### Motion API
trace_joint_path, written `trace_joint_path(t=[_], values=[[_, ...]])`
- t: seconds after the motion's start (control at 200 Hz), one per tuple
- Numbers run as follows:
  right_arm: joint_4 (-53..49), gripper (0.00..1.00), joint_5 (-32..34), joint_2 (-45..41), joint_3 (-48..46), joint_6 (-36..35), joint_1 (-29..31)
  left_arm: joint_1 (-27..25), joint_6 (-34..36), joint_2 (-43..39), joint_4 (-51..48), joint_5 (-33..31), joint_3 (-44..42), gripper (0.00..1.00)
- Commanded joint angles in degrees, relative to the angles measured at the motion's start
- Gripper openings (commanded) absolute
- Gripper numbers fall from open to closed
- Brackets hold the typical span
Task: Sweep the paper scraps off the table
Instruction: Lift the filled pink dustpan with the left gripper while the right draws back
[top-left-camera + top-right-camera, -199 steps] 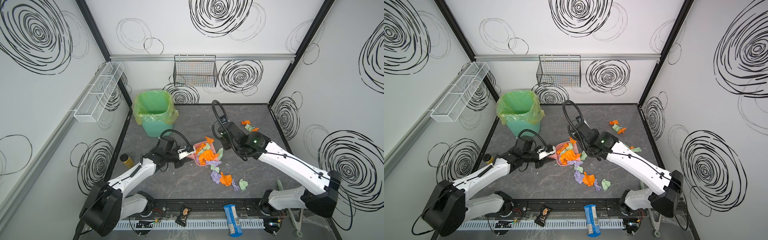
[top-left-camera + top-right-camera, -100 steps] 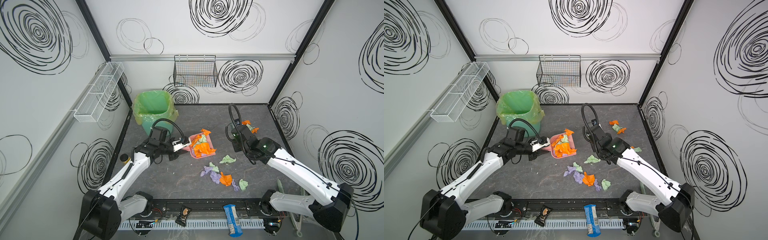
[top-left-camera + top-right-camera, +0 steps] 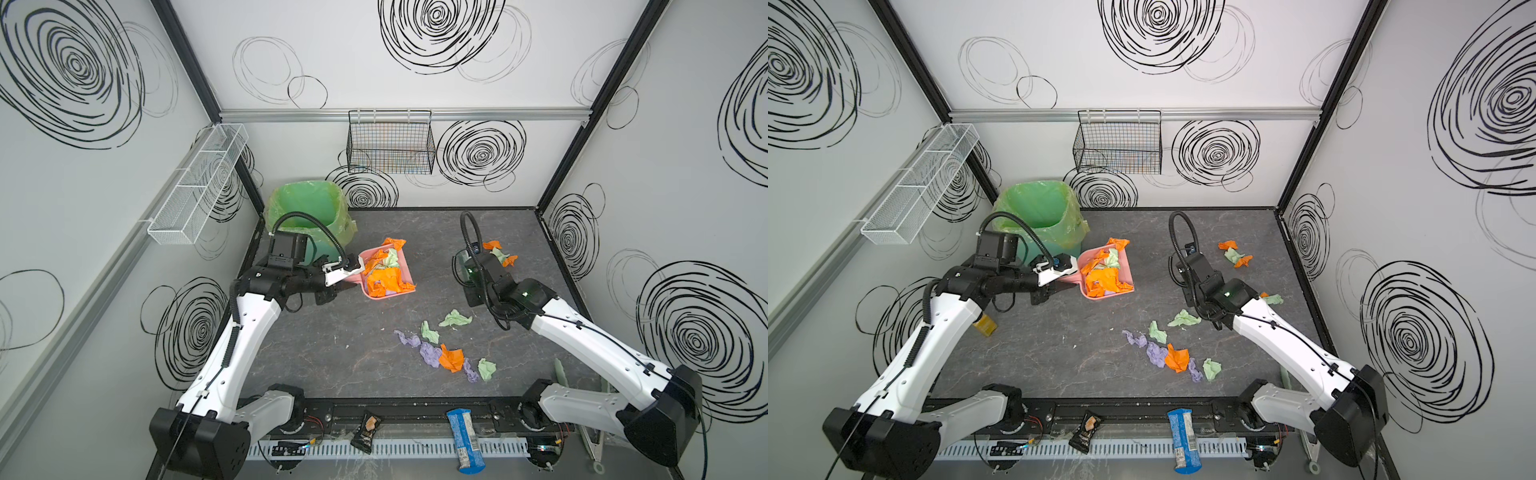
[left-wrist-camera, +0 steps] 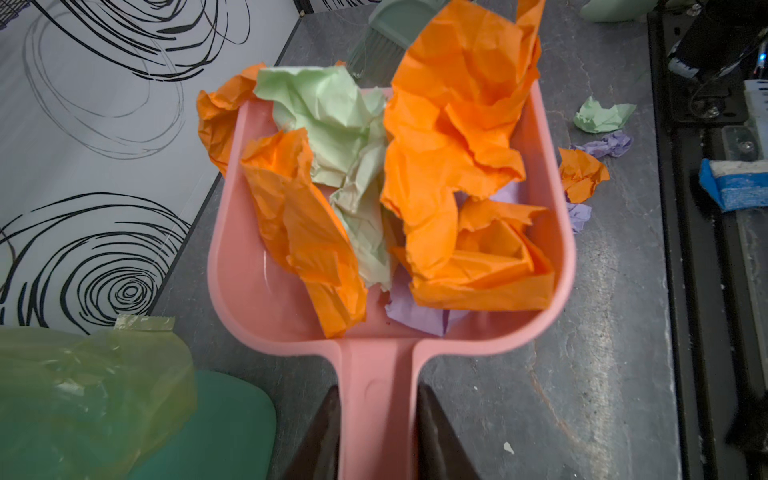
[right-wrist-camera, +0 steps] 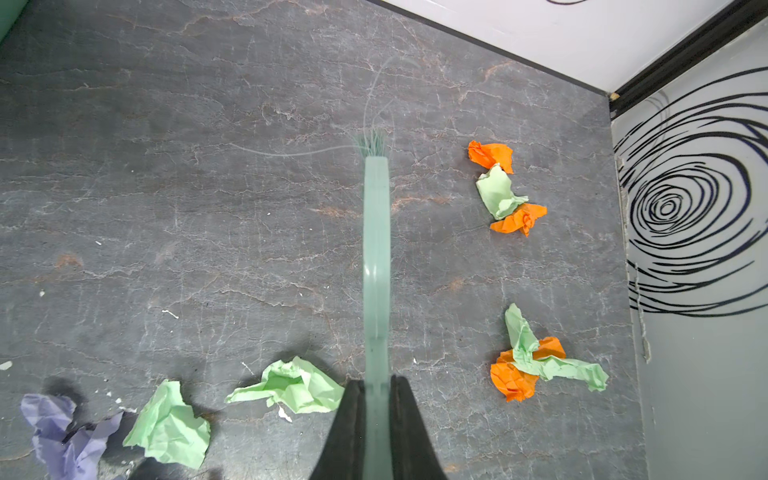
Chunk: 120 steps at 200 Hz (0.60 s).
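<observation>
Left pincer (image 4: pixel 376 399): clamped on the handle of the pink dustpan (image 4: pixel 257 266).
Dustpan load: orange, green and lavender paper scraps (image 4: pixel 449 166) are heaped just ahead of that pincer.
Right pincer (image 5: pixel 377 386): closed on the pale green brush (image 5: pixel 376 232).
Loose scraps: one cluster (image 3: pixel 451 357) is spread on the worktop (image 3: pixel 332 353) near its front edge; two more (image 5: pixel 498 195) lie beside the brush.
Bin (image 3: pixel 307 203): green-lined, beside the left arm.
</observation>
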Motion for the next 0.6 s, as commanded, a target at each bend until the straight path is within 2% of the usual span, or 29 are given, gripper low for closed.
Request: trace_joint_path(t=[0.0, 0.405, 0.595], values=[[2.39, 0.00, -0.57, -1.15, -1.19, -0.47, -0.23, 2.63, 4.98, 2.38, -7.45, 3.92, 5.20, 0.00], [4.24, 0.00, -2.08, -1.06, -3.55, -0.49, -0.28, 10.71, 11.81, 11.38, -20.33, 6.13, 21.64, 0.00], [4.88, 0.00, -2.72, -1.06, -4.34, -0.55, -0.32, 14.80, 12.89, 14.20, -21.90, 6.84, 26.72, 0.00]])
